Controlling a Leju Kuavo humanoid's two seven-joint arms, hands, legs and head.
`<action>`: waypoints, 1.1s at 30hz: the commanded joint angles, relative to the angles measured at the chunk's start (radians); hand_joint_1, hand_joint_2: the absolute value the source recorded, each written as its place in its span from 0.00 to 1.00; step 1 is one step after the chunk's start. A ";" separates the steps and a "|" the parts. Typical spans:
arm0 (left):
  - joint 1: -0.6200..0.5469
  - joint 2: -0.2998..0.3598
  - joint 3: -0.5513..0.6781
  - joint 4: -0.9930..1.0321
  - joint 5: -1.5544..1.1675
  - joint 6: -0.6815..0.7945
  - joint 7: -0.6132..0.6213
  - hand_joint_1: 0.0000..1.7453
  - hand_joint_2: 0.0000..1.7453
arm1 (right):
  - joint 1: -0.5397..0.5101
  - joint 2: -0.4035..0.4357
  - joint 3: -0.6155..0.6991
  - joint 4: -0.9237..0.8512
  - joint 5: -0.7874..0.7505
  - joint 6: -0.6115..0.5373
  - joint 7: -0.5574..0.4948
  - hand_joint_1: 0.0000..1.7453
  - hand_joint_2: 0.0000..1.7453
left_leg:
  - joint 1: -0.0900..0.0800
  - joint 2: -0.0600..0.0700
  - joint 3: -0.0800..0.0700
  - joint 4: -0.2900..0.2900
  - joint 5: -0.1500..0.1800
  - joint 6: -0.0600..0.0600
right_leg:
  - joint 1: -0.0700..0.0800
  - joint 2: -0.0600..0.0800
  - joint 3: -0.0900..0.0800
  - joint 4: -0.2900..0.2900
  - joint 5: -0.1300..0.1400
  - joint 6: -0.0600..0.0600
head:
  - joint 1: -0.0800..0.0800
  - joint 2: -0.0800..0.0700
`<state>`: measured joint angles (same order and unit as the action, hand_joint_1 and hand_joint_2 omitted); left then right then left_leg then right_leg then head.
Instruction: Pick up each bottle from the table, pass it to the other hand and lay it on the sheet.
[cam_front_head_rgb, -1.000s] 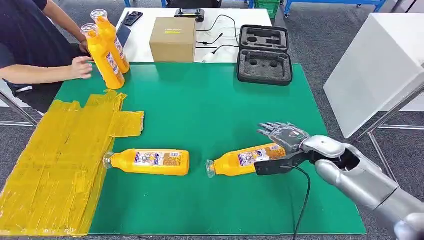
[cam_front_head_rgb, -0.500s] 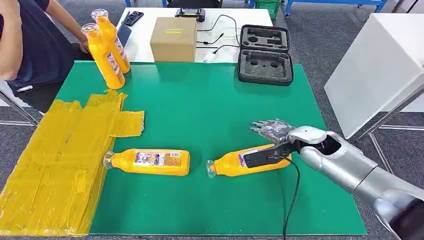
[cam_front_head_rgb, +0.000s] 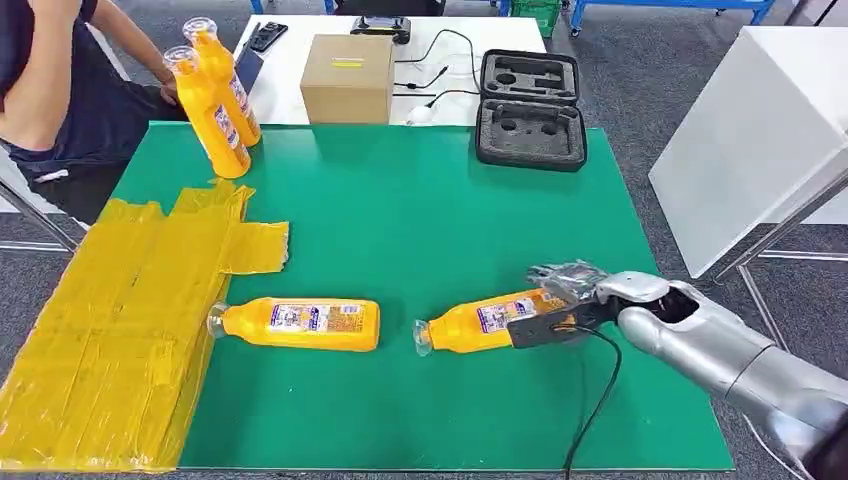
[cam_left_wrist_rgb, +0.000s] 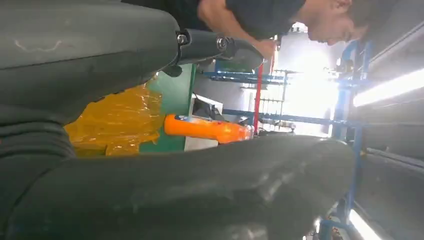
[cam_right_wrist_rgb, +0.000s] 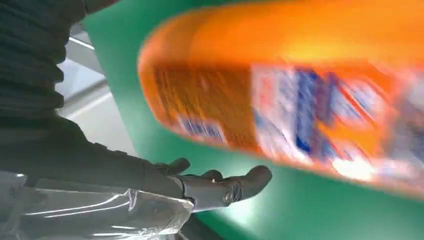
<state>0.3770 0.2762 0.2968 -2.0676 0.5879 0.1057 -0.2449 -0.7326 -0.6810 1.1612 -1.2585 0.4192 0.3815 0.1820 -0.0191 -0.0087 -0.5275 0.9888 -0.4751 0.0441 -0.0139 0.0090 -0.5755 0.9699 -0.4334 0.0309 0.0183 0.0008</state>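
Your right hand has dropped back down onto the base end of the nearer bottle, which lies on the green desk, cap toward the yellow sheet. The fingers are spread beside the bottle; they have not closed on it. It has not lifted, so the pick looks barely begun. The person's hand has left the two standing bottles.

The right hand has dropped back onto the base end of the lying orange bottle after reaching out over it, and the person beside the upright bottles has withdrawn the arm.
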 joint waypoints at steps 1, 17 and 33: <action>-0.048 0.043 -0.072 0.091 0.008 0.007 0.000 0.00 0.00 | 0.028 -0.043 0.017 0.001 0.003 0.033 0.017 0.00 1.00 | 0.001 0.000 0.003 -0.001 -0.001 -0.003 | 0.000 -0.002 0.004 -0.001 -0.001 -0.001 | 0.000 0.000; -0.076 0.092 -0.095 0.130 0.061 0.024 -0.014 0.00 0.00 | -0.056 -0.181 0.113 -0.034 -0.093 0.089 0.007 0.00 1.00 | 0.000 0.000 0.002 -0.001 0.000 -0.002 | 0.000 -0.001 0.002 -0.001 0.000 -0.001 | 0.000 0.000; -0.192 0.155 -0.153 0.236 0.108 -0.003 -0.027 0.00 0.00 | -0.373 -0.258 0.410 -0.188 -0.440 0.127 0.120 0.00 1.00 | -0.001 0.001 0.002 0.000 -0.001 -0.003 | -0.001 -0.001 0.001 0.001 -0.001 -0.001 | 0.000 0.000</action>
<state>0.2815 0.3929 0.2045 -1.9543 0.6729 0.1106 -0.2693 -0.8859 -0.9281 1.3434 -1.3591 0.1128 0.4760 0.2636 -0.0194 -0.0084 -0.5275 0.9890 -0.4748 0.0446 -0.0142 0.0085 -0.5754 0.9699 -0.4332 0.0310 0.0183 0.0008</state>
